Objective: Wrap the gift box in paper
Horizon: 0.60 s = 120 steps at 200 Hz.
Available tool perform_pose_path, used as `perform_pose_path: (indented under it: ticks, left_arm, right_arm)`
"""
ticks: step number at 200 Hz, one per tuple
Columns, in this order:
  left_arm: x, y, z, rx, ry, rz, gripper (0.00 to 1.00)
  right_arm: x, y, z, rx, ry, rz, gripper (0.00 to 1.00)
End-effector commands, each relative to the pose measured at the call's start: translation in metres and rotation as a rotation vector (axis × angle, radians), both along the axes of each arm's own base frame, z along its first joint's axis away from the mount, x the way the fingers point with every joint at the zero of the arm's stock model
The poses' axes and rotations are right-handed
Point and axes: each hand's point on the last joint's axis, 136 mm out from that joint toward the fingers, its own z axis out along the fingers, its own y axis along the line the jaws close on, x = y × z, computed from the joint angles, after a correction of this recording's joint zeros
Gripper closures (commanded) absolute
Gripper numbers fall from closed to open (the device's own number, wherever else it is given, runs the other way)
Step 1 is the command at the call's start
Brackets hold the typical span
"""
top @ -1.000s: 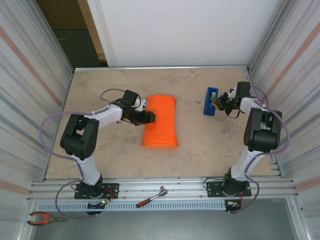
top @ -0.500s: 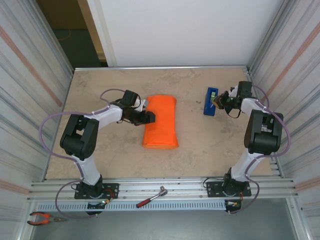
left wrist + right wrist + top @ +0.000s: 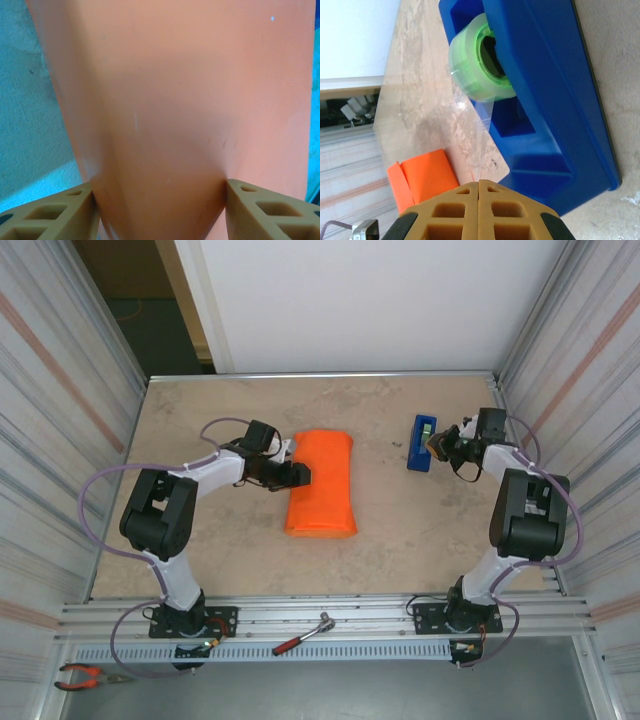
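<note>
Two arms: both low over the table point(image 3: 200, 410), well apart.
Paper point(image 3: 322, 483): mid-table, folded into a long orange bundle lying near-to-far; near end slightly wider and flattened.
Box: presumably inside the fold, under the paper.
Left gripper point(image 3: 297, 474): at the bundle's left side, jaws at middling width, closed on the paper; fingers point(image 3: 60, 210) press it from both sides in the wrist view.
Right gripper point(image 3: 437, 443): by the right edge, jaws fully together, just beside the blue dispenser point(image 3: 421, 443); a clear strip of tape point(image 3: 480, 65) runs from the green roll to the tips, so it looks pinched.
Handling: paper is thin, light and springy, creases easily, may tear or unfold if let go; box feels stiff enough to clamp against.
Hold: across the bundle's width over the box, flat on the seam, not on loose ends.
Risk: tape is sticky and limp, likely to curl or catch the pads.
</note>
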Motion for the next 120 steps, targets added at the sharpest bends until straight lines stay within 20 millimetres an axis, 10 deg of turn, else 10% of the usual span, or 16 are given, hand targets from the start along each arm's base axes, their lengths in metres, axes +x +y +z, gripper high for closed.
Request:
perform_pose_path:
  ticks: [1, 120]
  left_arm:
    - [-0.057, 0.037, -0.082, 0.271, 0.227, 0.002, 0.39]
    - [-0.057, 0.037, -0.083, 0.273, 0.228, 0.002, 0.39]
  right_arm:
    - [-0.013, 0.010, 0.020, 0.047, -0.020, 0.015, 1.00]
    - [-0.053, 0.014, -0.008, 0.021, 0.052, -0.010, 1.00]
